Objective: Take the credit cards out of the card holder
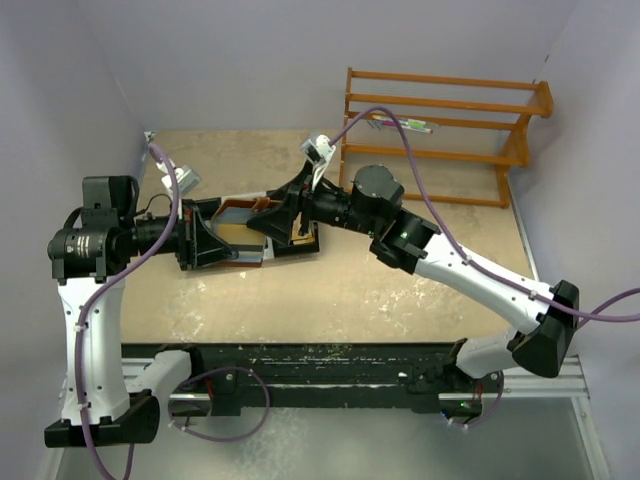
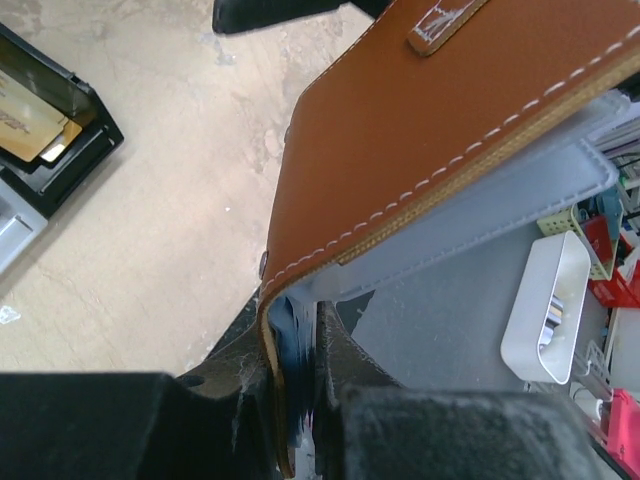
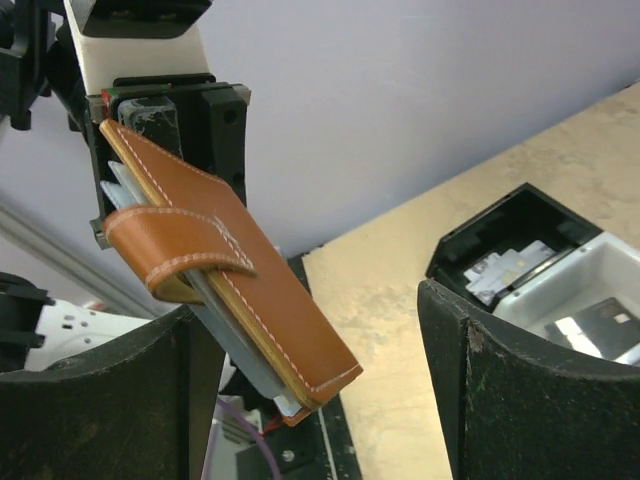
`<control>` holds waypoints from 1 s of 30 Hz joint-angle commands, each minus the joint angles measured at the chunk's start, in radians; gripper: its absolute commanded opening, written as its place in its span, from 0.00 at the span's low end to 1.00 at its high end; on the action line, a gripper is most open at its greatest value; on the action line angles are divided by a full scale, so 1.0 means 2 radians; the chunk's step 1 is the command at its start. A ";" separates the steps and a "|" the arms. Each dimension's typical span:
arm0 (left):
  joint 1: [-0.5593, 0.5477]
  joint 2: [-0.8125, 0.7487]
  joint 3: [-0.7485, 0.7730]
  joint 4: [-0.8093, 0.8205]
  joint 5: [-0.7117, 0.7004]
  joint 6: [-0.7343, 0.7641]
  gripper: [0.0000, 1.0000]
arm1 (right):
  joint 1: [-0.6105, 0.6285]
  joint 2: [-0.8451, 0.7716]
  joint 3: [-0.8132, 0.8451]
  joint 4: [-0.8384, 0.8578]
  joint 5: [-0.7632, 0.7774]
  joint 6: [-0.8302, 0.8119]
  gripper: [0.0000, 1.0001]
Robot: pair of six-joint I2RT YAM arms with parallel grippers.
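Nearest, the left claw (image 2: 290, 400) is pinched narrow on one end of the small brown leather card holder (image 3: 260, 300), holding it up off the tan surface (image 2: 170, 240). Pale blue layers (image 2: 480, 215) show inside its open edge. Right claw (image 3: 315, 300) gapes wide around its free end. Black-and-white plastic tray (image 3: 480, 232) sits beyond.
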 commanded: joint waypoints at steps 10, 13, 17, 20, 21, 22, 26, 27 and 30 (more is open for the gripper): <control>-0.004 0.001 0.029 -0.027 0.010 0.044 0.00 | 0.002 0.031 0.124 -0.121 -0.013 -0.138 0.41; -0.004 0.005 0.035 -0.029 0.014 0.048 0.00 | 0.002 0.036 0.144 -0.144 -0.026 -0.150 0.22; -0.004 0.007 0.058 -0.023 0.005 0.057 0.05 | 0.003 0.044 0.174 -0.165 -0.038 -0.142 0.00; -0.004 -0.020 0.061 0.026 -0.020 0.039 0.37 | 0.001 0.047 0.188 -0.152 -0.043 -0.100 0.00; -0.004 -0.037 0.057 0.049 -0.022 0.032 0.47 | 0.002 0.044 0.183 -0.136 -0.041 -0.074 0.00; -0.004 -0.059 0.044 0.076 -0.021 0.027 0.58 | 0.001 0.034 0.167 -0.095 -0.039 -0.041 0.00; -0.005 -0.150 -0.035 0.236 -0.022 -0.062 0.75 | 0.005 -0.013 0.043 0.103 -0.029 0.093 0.00; -0.005 -0.157 -0.051 0.254 -0.018 -0.084 0.75 | 0.005 -0.019 0.022 0.143 -0.027 0.125 0.00; -0.004 -0.161 -0.079 0.293 -0.014 -0.174 0.75 | 0.010 -0.027 -0.023 0.234 -0.008 0.199 0.00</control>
